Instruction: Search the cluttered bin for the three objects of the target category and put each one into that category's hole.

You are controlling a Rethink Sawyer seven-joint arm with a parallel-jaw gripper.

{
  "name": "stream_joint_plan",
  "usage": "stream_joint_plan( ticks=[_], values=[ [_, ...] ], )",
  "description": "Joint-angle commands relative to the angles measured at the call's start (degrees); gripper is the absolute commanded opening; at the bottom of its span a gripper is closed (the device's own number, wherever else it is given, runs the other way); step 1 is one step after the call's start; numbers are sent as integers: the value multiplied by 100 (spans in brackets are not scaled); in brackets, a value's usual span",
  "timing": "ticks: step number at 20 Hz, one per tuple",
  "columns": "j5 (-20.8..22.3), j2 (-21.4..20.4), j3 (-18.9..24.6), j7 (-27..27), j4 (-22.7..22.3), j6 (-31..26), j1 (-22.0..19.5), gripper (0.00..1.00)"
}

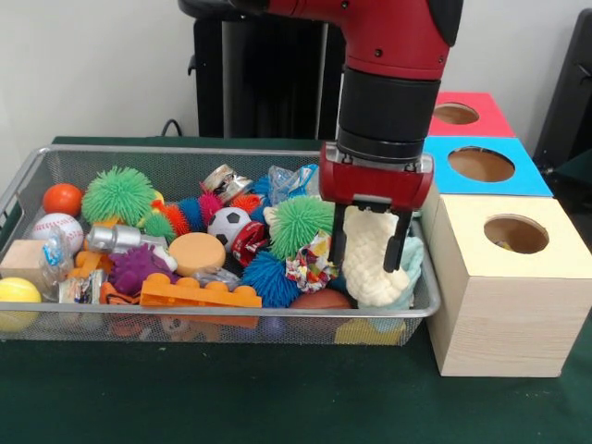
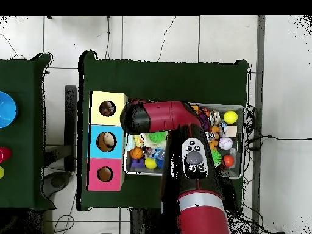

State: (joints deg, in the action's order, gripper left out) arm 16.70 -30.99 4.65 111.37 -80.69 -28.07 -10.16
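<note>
Gripper [image 1: 372, 242] sits low at the right end of the wire bin [image 1: 185, 159], fingers [image 1: 339, 239] clamped on a cream knitted toy [image 1: 370, 264]. The toy fills the gap between the fingers and bulges out below the tips; its lower end rests in the bin's right corner against a pale teal piece [image 1: 412, 257], partly hidden behind the right-hand finger.

Left of the fingers in the front view: green spiky ball [image 1: 298, 222], patterned fabric bundle [image 1: 311, 264], blue spiky ball [image 1: 269, 277], soccer ball [image 1: 228, 222]. Further left: orange foam disc [image 1: 196, 252], orange block strip [image 1: 198, 294], purple spiky toy [image 1: 135, 268], second green spiky ball [image 1: 117, 195], baseball [image 1: 57, 231], orange ball [image 1: 62, 198], yellow ball [image 1: 17, 294], wooden block [image 1: 22, 260]. Items under the bin's front rim are blurred by the mesh, can't identify them.

Right of the fingers: cream box [image 1: 504, 287], just beside the bin; something dark shows inside its hole [image 1: 515, 233], can't tell what. Behind it, blue box [image 1: 481, 166] and red box [image 1: 460, 115], the red one partly covered by the arm.

Overhead view: the arm [image 2: 189, 158] covers the gripper and most of the bin's middle; toy not visible there. The cream box's hole shows something inside, unclear what.
</note>
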Motion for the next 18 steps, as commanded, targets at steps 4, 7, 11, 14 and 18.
stream_joint_plan(
  ticks=[4,7,11,14,18],
  values=[
    [233,-203,549,-1337,-85,-1927,-240,100],
    [266,-362,602,-1477,-8,-2245,-319,100],
    [332,-567,659,-1574,74,-2738,-388,100],
    [446,-232,780,-1606,246,-2636,-490,100],
    [567,307,953,-1733,612,-2467,-606,100]
  ],
)
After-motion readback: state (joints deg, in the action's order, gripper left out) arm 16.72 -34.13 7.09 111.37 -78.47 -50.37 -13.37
